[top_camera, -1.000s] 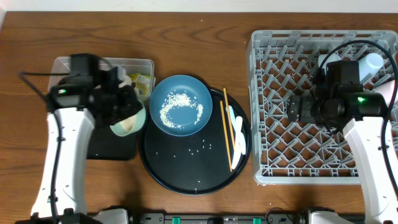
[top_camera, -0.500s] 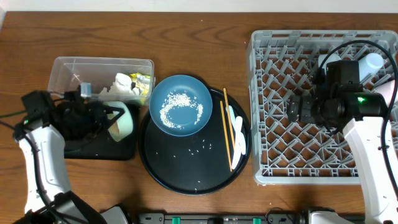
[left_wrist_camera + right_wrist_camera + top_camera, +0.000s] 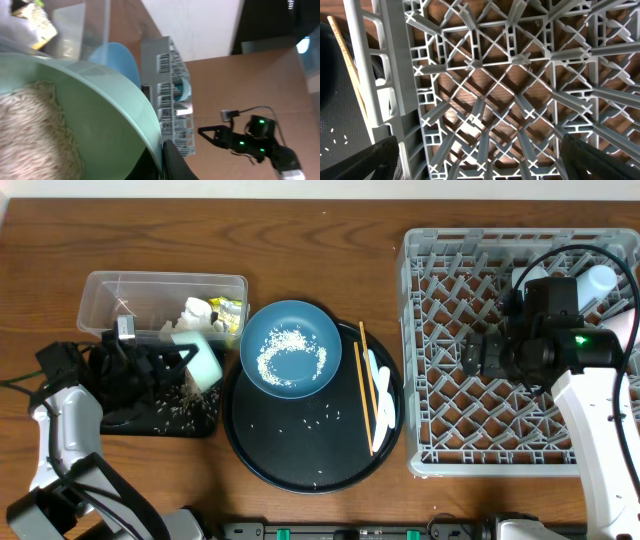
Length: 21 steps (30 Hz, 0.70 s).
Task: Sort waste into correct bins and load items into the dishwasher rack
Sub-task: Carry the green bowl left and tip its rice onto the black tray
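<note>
My left gripper (image 3: 178,366) is shut on the rim of the small light-blue bowl (image 3: 204,360), which is tipped on its side over the shallow black tray (image 3: 150,420). Rice grains (image 3: 185,395) lie scattered on that tray. In the left wrist view the bowl (image 3: 105,110) fills the lower left of the frame, rice (image 3: 35,130) clings inside it, and my left gripper (image 3: 161,155) pinches its wall. My right gripper (image 3: 476,356) hangs open over the grey dishwasher rack (image 3: 440,280). In the right wrist view the right gripper (image 3: 480,165) has only the rack lattice (image 3: 480,65) between its fingers.
The clear tub (image 3: 110,285) holds napkins and a yellow-green wrapper (image 3: 228,310). On the round black tray (image 3: 290,460) stand the dark-blue bowl (image 3: 290,330) with rice, chopsticks (image 3: 365,385) and a white spoon (image 3: 383,405). Pale cups (image 3: 600,280) sit in the rack's far right corner.
My left arm swung to the left, tipping the light-blue bowl on its side. Rice has spilled from it onto the black rectangular tray. The right arm has not moved.
</note>
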### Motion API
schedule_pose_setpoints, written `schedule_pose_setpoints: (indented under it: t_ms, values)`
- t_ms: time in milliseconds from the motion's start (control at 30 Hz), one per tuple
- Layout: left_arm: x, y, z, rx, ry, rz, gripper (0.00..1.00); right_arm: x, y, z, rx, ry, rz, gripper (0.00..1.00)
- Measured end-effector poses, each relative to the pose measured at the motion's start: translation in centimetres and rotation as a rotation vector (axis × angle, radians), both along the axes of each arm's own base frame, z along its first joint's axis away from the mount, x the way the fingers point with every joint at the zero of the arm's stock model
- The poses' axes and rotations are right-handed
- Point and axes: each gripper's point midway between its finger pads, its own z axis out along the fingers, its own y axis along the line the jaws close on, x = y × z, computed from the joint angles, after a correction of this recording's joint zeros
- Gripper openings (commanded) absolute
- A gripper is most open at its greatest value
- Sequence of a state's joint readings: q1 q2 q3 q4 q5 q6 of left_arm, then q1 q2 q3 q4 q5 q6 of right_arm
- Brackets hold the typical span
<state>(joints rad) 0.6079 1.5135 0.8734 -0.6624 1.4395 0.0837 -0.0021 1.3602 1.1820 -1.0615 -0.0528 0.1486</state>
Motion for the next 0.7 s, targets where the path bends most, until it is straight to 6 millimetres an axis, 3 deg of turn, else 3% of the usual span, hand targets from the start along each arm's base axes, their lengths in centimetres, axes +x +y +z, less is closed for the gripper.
schedule_pose_setpoints:
  t_ms: [400,700]
  values:
    - [0.0,-0.2,1.4,-0.068,-0.05,-0.013,0.06,0.0,0.0,0.0,0.0,0.0,0.0,0.99]
    - [-0.1,1.3,1.6,-0.08,-0.058,0.036,0.06,0.0,0.0,0.0,0.0,0.0,0.0,0.99]
